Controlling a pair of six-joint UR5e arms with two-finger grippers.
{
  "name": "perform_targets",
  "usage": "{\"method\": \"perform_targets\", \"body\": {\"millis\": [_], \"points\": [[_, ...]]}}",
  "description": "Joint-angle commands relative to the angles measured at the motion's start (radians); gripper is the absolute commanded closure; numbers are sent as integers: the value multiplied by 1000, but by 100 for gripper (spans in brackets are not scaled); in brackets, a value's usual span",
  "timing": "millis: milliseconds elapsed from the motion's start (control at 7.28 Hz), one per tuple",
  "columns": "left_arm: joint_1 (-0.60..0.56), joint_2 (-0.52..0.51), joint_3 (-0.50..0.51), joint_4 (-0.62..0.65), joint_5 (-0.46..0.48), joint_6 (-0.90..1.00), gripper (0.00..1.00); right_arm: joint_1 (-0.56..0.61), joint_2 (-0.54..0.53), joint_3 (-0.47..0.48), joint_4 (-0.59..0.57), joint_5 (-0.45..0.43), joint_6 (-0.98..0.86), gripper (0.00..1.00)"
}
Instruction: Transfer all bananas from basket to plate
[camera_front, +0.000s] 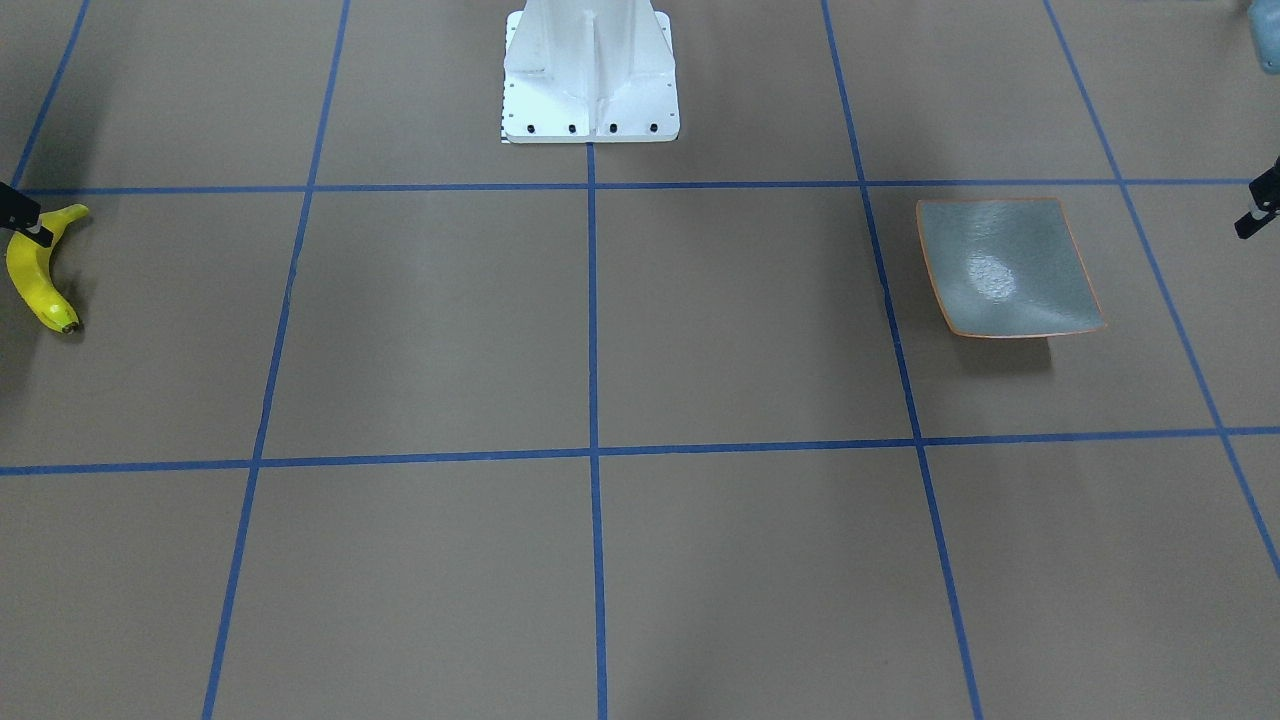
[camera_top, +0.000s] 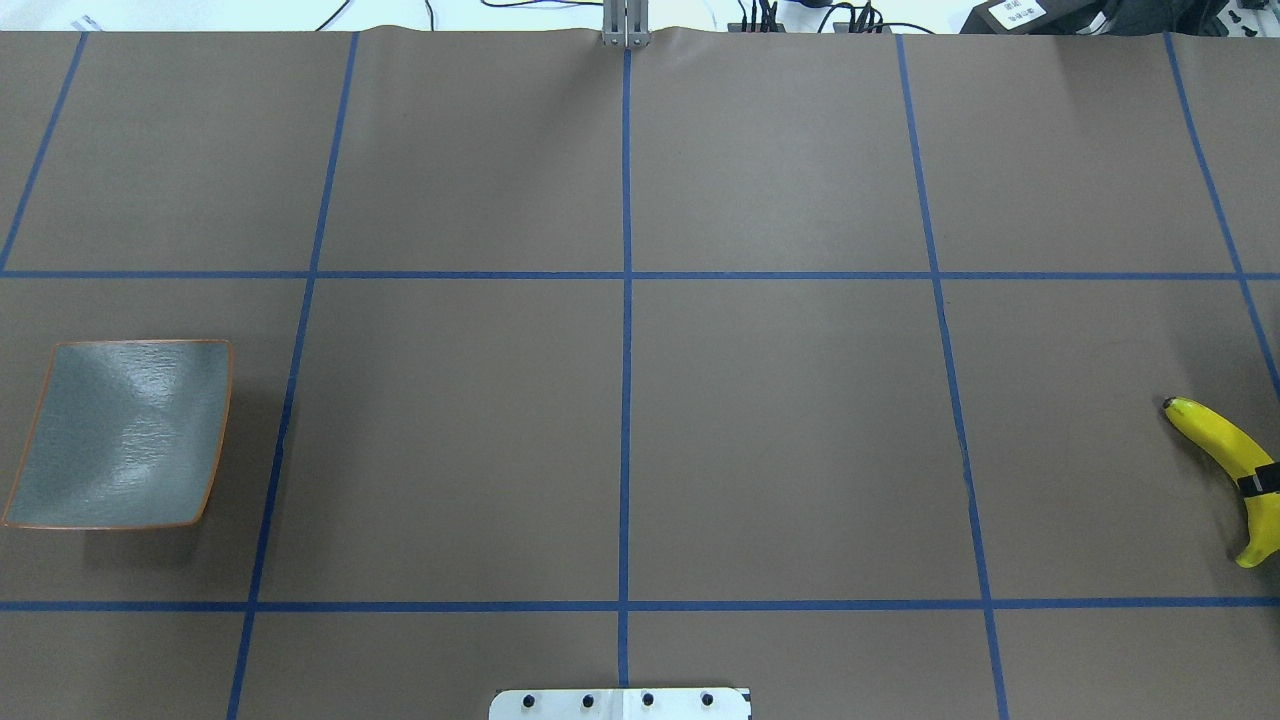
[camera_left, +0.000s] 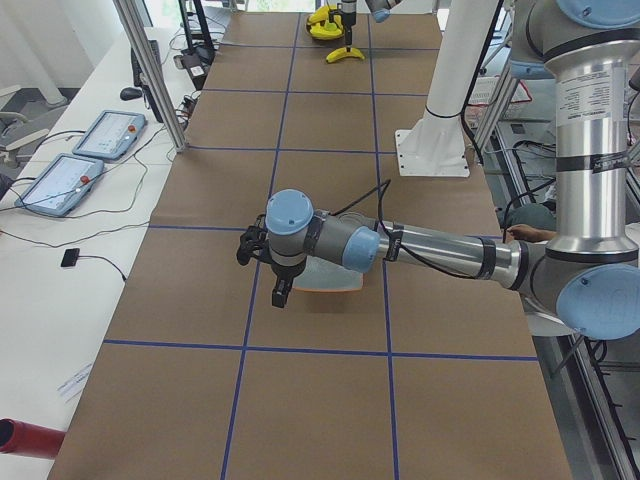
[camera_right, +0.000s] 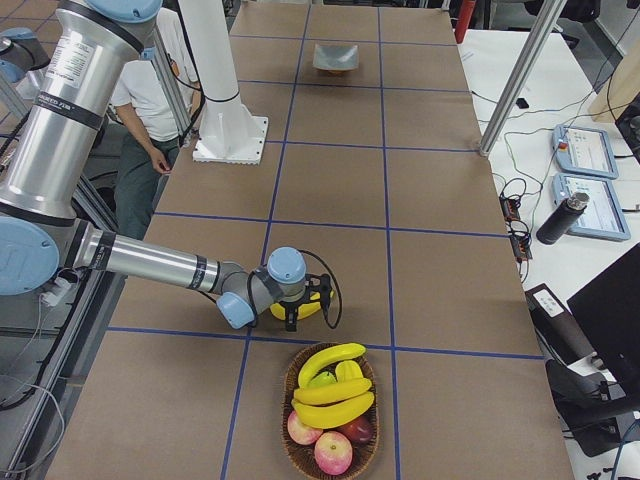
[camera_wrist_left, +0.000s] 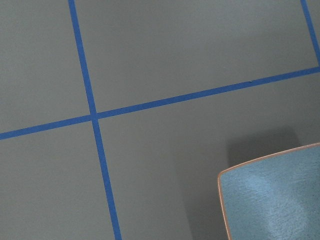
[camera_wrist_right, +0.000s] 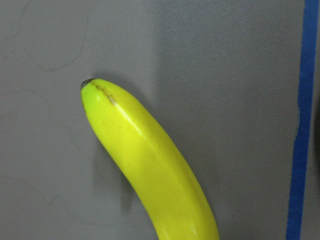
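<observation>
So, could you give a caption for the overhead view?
Bare plate at left; right tool is closing on a banana at the right edge.

Bright, even overhead light; soft shadows, glare on the plate (camera_front: 1010, 270) (wrist views soft)

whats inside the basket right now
The basket holds a pile of bananas, a green fruit peeking between them, and apples at the near end. Anything beneath the pile is hidden.
</observation>
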Motion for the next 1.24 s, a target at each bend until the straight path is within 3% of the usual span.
{"method": "perform_targets", "body": {"millis": [0, 137, 275, 412, 550, 825, 962, 1099], "points": [[0, 0, -1, 0, -2, -2, 0, -18, -8, -14, 0, -31, 0, 16], [0, 0, -1, -2, -2, -2, 0, -21, -5, -16, 0, -30, 3, 29], [0, 0, -1, 0, -3, -2, 0, -23, -5, -17, 0, -30, 7, 59], [0, 0, 0, 0, -3, -2, 0, -23, -3, -17, 0, -30, -1, 100], [0, -1, -3, -2, -5, -2, 0, -21, -3, -8, 6, -21, -4, 100], [2, -11, -15, -5, -16, -6, 0, -20, 3, 102, -3, 25, 16, 100], [6, -52, -14, -40, -81, -58, 0, -23, 56, 134, -5, 29, 115, 100], [21, -130, -12, -40, -121, -245, 0, -45, 142, 136, -6, 44, 211, 100]]}}
